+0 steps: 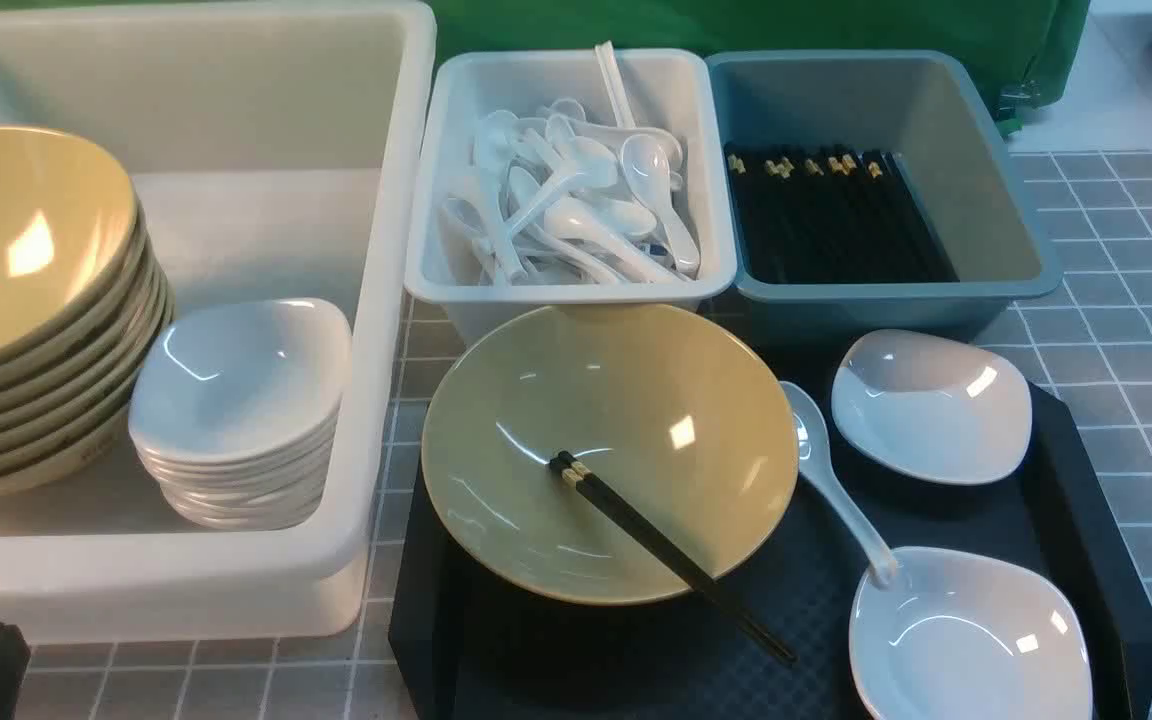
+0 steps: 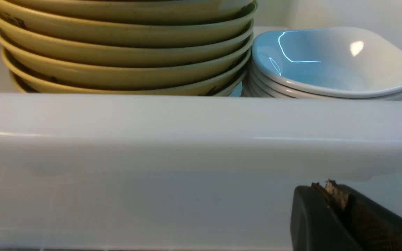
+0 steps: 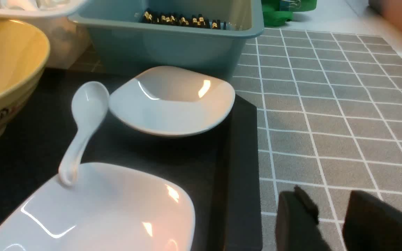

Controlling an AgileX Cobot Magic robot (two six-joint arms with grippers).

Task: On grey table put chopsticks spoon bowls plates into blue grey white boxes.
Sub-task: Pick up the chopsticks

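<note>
On a black tray [image 1: 1086, 540] stands a yellow bowl [image 1: 636, 400] with a pair of black chopsticks [image 1: 656, 545] lying across it. Beside it lie a white spoon [image 1: 836, 490] and two white plates [image 1: 926, 405] [image 1: 971, 640]. The spoon's handle rests on the nearer plate [image 3: 110, 209]. My right gripper [image 3: 328, 198] hovers open and empty over the grey table [image 3: 326, 115], just right of the tray. My left gripper [image 2: 330, 190] is shut and empty, close to the outer wall of the big white tub [image 2: 187, 157].
The tub [image 1: 376, 300] holds a stack of yellow bowls [image 1: 26, 300] and a stack of white plates [image 1: 236, 400]. The small white bin [image 1: 576, 285] holds several spoons. The blue-grey bin [image 1: 896, 295] holds several chopsticks. A green cloth [image 1: 736, 25] hangs behind.
</note>
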